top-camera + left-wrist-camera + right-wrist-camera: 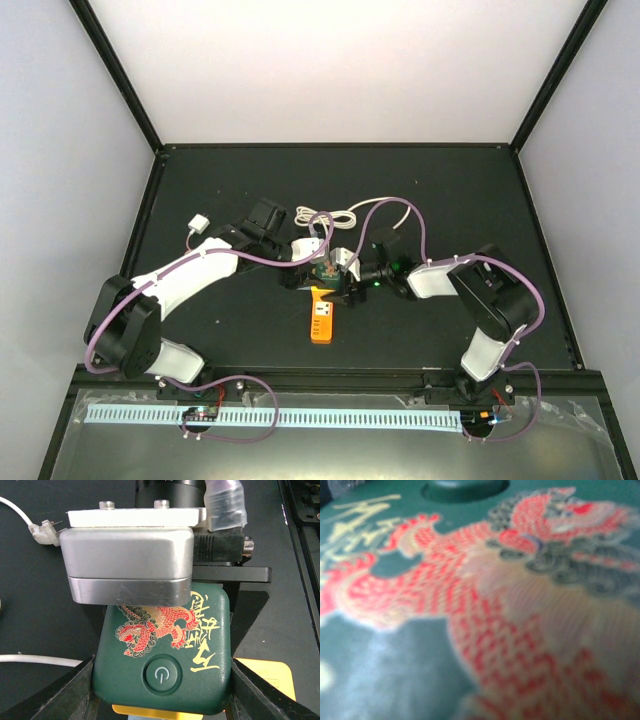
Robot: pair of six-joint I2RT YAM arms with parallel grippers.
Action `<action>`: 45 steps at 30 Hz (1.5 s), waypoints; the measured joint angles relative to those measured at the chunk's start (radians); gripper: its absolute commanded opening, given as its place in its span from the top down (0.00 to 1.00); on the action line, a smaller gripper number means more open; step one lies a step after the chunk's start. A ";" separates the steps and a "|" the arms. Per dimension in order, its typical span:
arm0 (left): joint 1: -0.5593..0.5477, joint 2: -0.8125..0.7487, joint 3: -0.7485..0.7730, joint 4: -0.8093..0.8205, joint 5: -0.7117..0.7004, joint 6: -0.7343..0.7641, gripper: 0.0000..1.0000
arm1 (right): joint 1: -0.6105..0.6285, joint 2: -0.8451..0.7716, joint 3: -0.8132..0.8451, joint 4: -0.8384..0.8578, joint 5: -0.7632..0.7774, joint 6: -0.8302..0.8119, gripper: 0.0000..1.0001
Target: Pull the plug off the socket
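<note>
Far left, well apart from the orange socket (321, 320): white plug (198, 224), likely light, rigid and slick, best pinched across its body, not by the limp cord (341, 213); left gripper (161, 695) straddling the green cube (165, 645), grip uncertain; right gripper (350, 272) unreadable.

From where I stood the middle of the table (480, 200) was jammed. The left gripper (316, 262) and right gripper (352, 272) crowded the green cube (165, 645), and the left one's fingers (75, 695) sat against its 2 sides with no gap. The orange block (321, 320) lay just near of the cube, and the white cord (345, 214) looped just beyond it. The left arm (190, 270) barred the left approach and the right arm (490, 290) barred the right. Open tabletop lay along the far edge and on either side of the orange block.
</note>
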 measured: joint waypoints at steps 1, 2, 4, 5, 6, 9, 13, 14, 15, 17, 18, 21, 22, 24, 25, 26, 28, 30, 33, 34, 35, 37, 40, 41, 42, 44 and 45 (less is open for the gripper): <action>0.000 0.000 0.000 0.000 -0.001 0.000 0.61 | 0.000 0.000 0.000 0.001 -0.003 0.001 0.17; -0.001 0.000 0.000 0.000 -0.002 0.000 0.61 | 0.000 0.000 0.000 0.001 -0.005 0.002 0.17; -0.001 0.000 0.000 0.000 -0.002 0.000 0.62 | 0.000 -0.008 -0.003 0.001 -0.007 0.004 0.17; -0.001 0.000 0.000 0.000 -0.003 0.000 0.63 | 0.000 -0.016 -0.007 0.003 -0.009 0.006 0.17; -0.001 0.000 0.000 0.000 -0.002 0.000 0.63 | 0.000 -0.034 -0.014 0.010 -0.012 0.006 0.16; -0.001 0.000 0.000 -0.001 -0.003 0.002 0.64 | 0.000 -0.051 -0.018 0.024 -0.019 0.008 0.17; -0.001 0.000 0.001 -0.003 -0.004 0.002 0.64 | 0.000 -0.054 -0.025 0.046 -0.030 0.004 0.17; -0.002 0.000 0.002 -0.004 -0.004 0.002 0.64 | 0.000 -0.054 -0.029 0.052 -0.031 0.002 0.17; -0.002 0.000 0.002 -0.005 -0.005 0.002 0.64 | -0.002 -0.054 -0.032 0.055 -0.033 0.000 0.17; -0.003 0.000 0.002 -0.005 -0.005 0.002 0.64 | -0.006 -0.054 -0.043 0.075 -0.035 -0.002 0.17; -0.003 0.000 0.002 -0.005 -0.005 0.002 0.64 | -0.008 -0.053 -0.051 0.090 -0.035 -0.002 0.17; -0.003 0.001 0.002 -0.006 -0.005 0.002 0.64 | -0.011 -0.035 -0.084 0.173 -0.035 0.003 0.19; -0.003 0.001 0.002 -0.006 -0.005 0.002 0.64 | -0.011 -0.027 -0.089 0.191 -0.035 0.007 0.20; -0.003 0.001 0.002 -0.006 -0.005 0.002 0.65 | -0.011 -0.003 -0.097 0.242 -0.035 0.025 0.23; -0.003 0.001 0.002 -0.006 -0.005 0.002 0.65 | -0.011 0.006 -0.100 0.268 -0.035 0.034 0.24; -0.003 0.001 0.002 -0.006 -0.005 0.002 0.65 | -0.011 0.017 -0.101 0.290 -0.035 0.042 0.24; -0.003 0.001 0.002 -0.006 -0.005 0.002 0.65 | -0.011 0.039 -0.101 0.331 -0.035 0.060 0.24; -0.003 0.001 0.002 -0.006 -0.005 0.002 0.65 | -0.011 0.056 -0.102 0.360 -0.037 0.074 0.24; -0.003 0.001 0.002 -0.006 -0.005 0.002 0.66 | -0.011 0.074 -0.106 0.396 -0.042 0.086 0.25; -0.003 0.001 0.002 -0.006 -0.005 0.002 0.68 | -0.011 0.077 -0.108 0.404 -0.044 0.092 0.26; -0.003 0.001 0.002 -0.006 -0.005 0.002 0.68 | -0.011 0.082 -0.109 0.411 -0.046 0.098 0.27; -0.003 0.001 0.002 -0.006 -0.005 0.002 0.69 | -0.011 0.090 -0.109 0.422 -0.047 0.106 0.31; -0.003 0.000 0.002 -0.006 -0.005 0.002 0.70 | -0.012 0.098 -0.109 0.442 -0.047 0.115 0.39; -0.003 0.000 0.002 -0.006 -0.005 0.001 0.70 | -0.012 0.099 -0.109 0.444 -0.049 0.116 0.41; -0.002 0.000 0.002 -0.006 -0.006 0.001 0.71 | -0.013 0.099 -0.109 0.445 -0.049 0.117 0.42; -0.003 -0.003 0.002 -0.007 -0.008 0.000 0.72 | -0.012 0.101 -0.109 0.446 -0.050 0.115 0.45; -0.003 -0.004 0.002 -0.009 -0.010 -0.001 0.72 | -0.012 0.101 -0.109 0.448 -0.050 0.115 0.46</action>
